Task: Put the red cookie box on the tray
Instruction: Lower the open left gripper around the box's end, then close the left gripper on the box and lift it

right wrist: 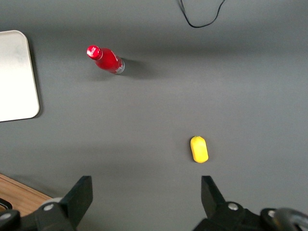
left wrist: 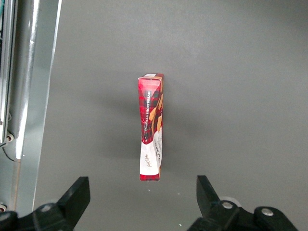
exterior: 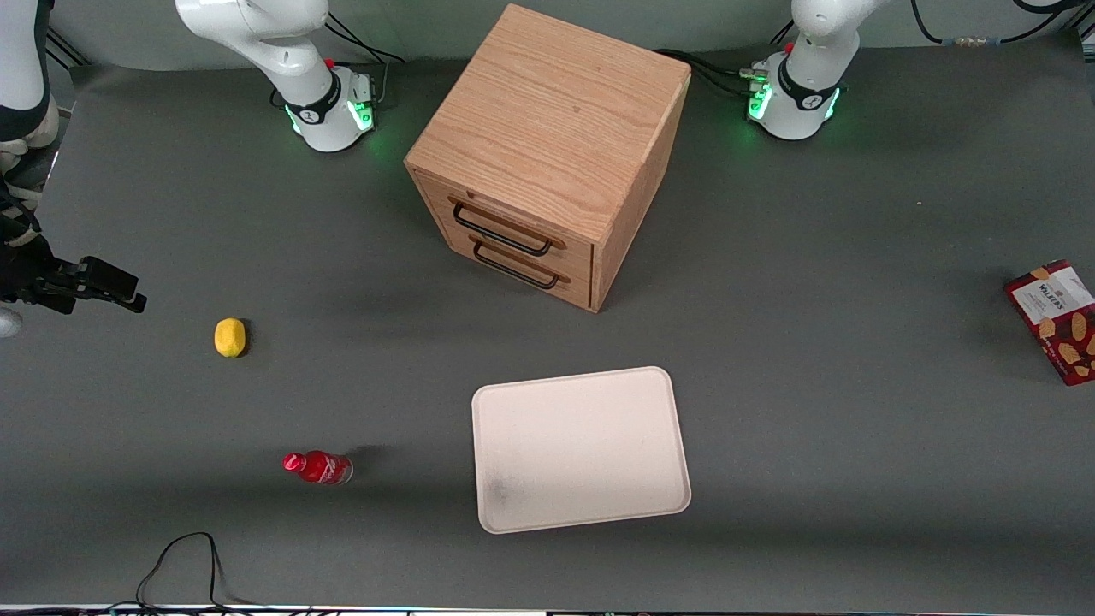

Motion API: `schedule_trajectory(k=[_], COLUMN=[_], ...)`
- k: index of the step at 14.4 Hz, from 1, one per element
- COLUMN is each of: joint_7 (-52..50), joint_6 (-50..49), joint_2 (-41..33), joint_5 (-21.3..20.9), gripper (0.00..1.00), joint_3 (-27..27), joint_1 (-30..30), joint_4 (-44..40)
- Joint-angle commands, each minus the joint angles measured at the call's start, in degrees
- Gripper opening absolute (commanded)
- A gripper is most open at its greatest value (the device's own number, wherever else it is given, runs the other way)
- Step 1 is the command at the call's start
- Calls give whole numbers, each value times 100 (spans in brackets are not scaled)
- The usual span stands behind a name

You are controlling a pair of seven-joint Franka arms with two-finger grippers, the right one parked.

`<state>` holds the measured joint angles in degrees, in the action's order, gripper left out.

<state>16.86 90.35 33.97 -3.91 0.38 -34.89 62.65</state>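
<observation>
The red cookie box (exterior: pixel 1054 321) stands on a narrow side at the working arm's end of the table, white label end toward the cabinet. In the left wrist view the red cookie box (left wrist: pixel 151 127) rests alone on the grey mat. My left gripper (left wrist: pixel 143 197) hovers above it, open, its black fingers (left wrist: pixel 77 197) spread wide. The box's white end is just short of the gap between them and touches neither. The cream tray (exterior: pixel 580 449) lies flat with nothing on it, nearer the front camera than the cabinet. The left gripper is out of the front view.
A wooden two-drawer cabinet (exterior: pixel 547 154) stands mid-table. A yellow lemon (exterior: pixel 229 337) and a small red bottle (exterior: pixel 318 467) lie toward the parked arm's end. A black cable (exterior: pixel 184 565) loops near the front edge. A metal table rail (left wrist: pixel 24 96) runs beside the box.
</observation>
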Motion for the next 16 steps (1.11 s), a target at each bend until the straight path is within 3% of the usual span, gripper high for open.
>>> schedule_trajectory(k=[1,9,16], joint_7=[-86,-104,-244], joint_6=[341,2582,3901], joint_2=[5,-259,-312], joint_5=[118,171,294], gripper=[98,97,94], joint_3=[-46,-29,-46], joint_1=[-71,-290,-299], joint_4=[315,2425,3560])
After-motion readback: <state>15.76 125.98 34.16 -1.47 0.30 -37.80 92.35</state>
